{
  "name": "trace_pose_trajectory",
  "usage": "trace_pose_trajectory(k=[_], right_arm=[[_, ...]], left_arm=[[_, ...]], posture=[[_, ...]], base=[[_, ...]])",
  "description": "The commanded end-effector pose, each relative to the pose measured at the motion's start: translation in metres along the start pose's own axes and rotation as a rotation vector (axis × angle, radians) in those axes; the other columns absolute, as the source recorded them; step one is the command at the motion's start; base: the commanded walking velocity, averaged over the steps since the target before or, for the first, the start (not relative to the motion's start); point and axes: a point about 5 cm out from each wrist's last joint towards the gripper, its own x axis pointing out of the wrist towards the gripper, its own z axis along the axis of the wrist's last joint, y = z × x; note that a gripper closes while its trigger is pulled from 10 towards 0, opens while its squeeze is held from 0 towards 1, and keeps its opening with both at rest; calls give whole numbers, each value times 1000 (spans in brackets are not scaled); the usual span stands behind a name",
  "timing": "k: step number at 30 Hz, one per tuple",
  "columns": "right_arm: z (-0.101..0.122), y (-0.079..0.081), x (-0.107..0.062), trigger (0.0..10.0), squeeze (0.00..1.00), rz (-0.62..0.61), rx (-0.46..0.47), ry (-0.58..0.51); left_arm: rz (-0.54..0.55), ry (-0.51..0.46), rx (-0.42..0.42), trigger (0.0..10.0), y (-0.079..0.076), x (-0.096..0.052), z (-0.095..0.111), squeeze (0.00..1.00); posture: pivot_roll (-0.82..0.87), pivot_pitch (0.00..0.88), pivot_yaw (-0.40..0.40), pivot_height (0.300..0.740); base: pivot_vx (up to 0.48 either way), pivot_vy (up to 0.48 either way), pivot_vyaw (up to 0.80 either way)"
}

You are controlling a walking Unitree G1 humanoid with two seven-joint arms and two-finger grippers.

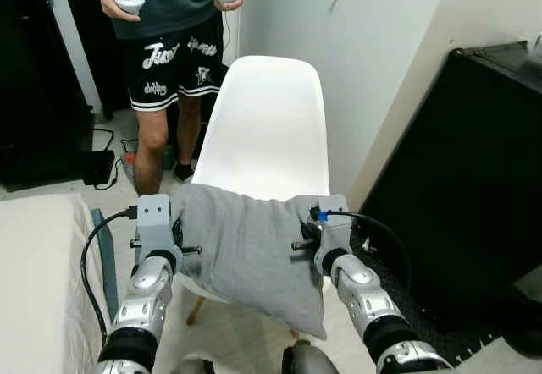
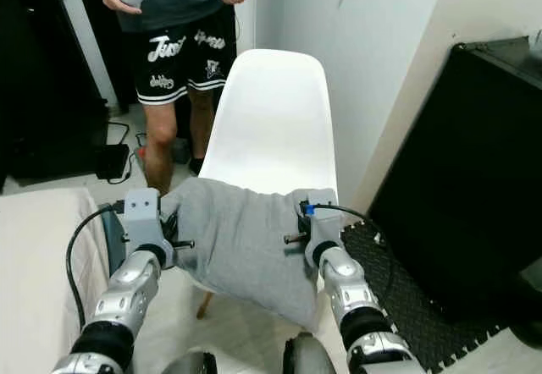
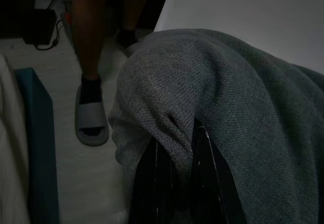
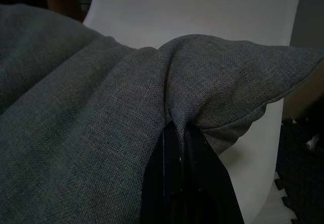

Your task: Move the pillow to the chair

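While both arms reach forward, we hold the grey pillow (image 1: 250,243) stretched over the front of the white chair (image 1: 267,129) seat. Left gripper (image 3: 174,183) and right gripper (image 4: 179,153) each pinch a fabric corner. A person (image 1: 174,44) with controllers stands behind the chair.

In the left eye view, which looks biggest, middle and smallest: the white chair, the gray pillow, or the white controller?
1. white chair, though the pillow looks nearly as big, being nearer the camera.
2. gray pillow.
3. white controller, far smallest.
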Motion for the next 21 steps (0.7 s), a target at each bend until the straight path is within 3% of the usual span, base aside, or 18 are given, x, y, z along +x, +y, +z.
trace_pose_trajectory(k=[1,21], right_arm=[[6,12,4,10000,0,55,-16,-20],[-4,10,0,10000,0,45,-22,8]], left_arm=[[-69,-25,22,10000,-16,3,4,0],[-82,-18,42,10000,-18,1,1,0]], posture=[[-53,61,-65,621],[-62,108,-58,602]], base=[[0,0,0],[0,0,0]])
